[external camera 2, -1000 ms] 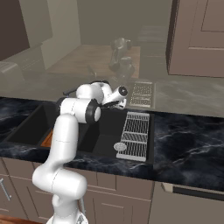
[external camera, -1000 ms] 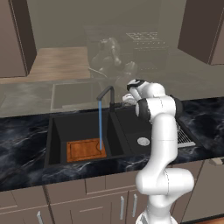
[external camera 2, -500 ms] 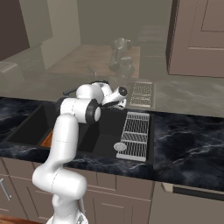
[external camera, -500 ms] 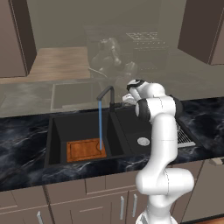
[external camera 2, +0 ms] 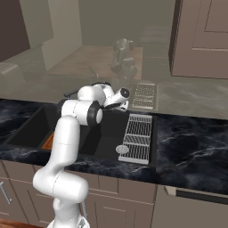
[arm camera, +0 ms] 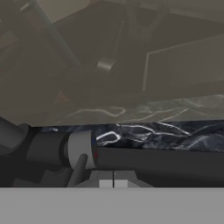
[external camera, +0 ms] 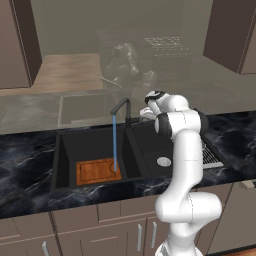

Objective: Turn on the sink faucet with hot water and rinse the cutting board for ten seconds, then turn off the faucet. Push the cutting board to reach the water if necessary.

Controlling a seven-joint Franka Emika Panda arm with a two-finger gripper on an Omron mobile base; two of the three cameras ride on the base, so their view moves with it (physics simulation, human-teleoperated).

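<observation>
The black sink faucet (external camera: 123, 106) runs a thin blue stream of water (external camera: 114, 144) down onto the right part of the orange-brown cutting board (external camera: 97, 171), which lies flat in the large left basin of the sink (external camera: 70, 150). My gripper (external camera: 144, 114) is shut just right of the faucet's base, behind the basin divider. In the hand view the shut fingertips (arm camera: 113, 184) sit close to the faucet's dark cylindrical part (arm camera: 52, 149) with its pale ring. A corner of the board (external camera 2: 48, 141) peeks out behind my arm in the right base view.
The shallower right basin holds a round silver drain (external camera: 163, 161) and a silver wire rack (external camera 2: 138, 133). Black marble counter (external camera: 25, 165) surrounds the sink. A glass pane rises behind the faucet, cabinets hang above both sides.
</observation>
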